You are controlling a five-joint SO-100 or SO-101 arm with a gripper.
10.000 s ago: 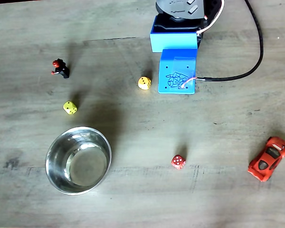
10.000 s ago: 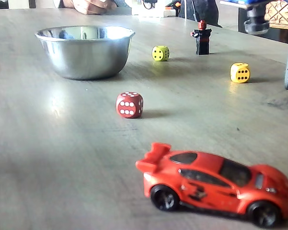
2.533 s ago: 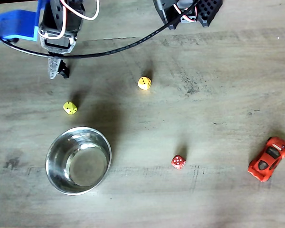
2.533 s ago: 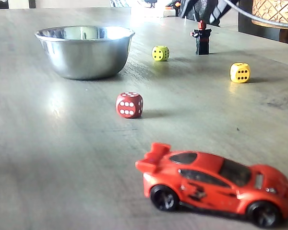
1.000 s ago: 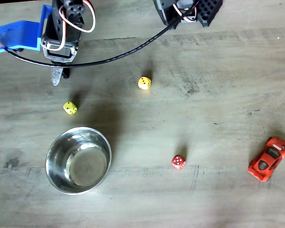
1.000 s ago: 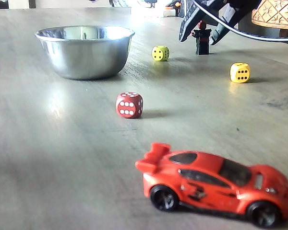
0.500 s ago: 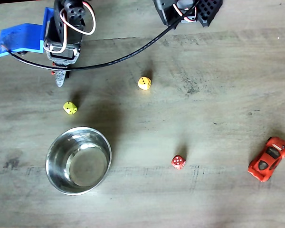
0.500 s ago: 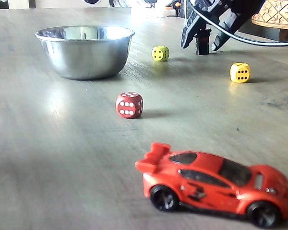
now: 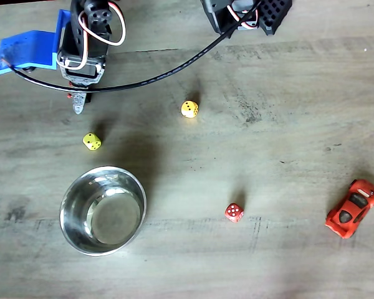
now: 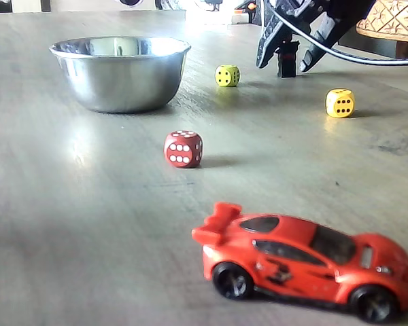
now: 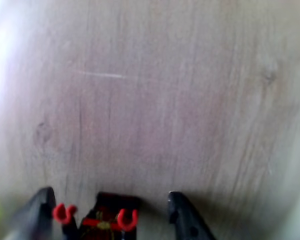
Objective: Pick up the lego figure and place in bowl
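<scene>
In a fixed view from above, the lego figure (image 9: 69, 95) is almost wholly covered by the arm's wrist housing; only a sliver of red shows at its left edge. The low fixed view shows the figure's black body (image 10: 287, 60) standing on the table (image 10: 88, 224), its head hidden behind the gripper (image 10: 283, 58). Wrist view is blurred and cut off at the bottom: red hands and black torso (image 11: 110, 220) sit between the two dark fingertips (image 11: 40, 205), gaps visible on both sides. Jaws stand apart, straddling the figure, not clamped. The bowl (image 9: 134, 199) sits well apart from the figure, nearer the camera in the overhead frame; its reflective interior holds nothing discernible. A yellow-green die (image 9: 91, 141) lies between figure and bowl. The red car (image 10: 306, 261) is just inside the low view's right edge.
</scene>
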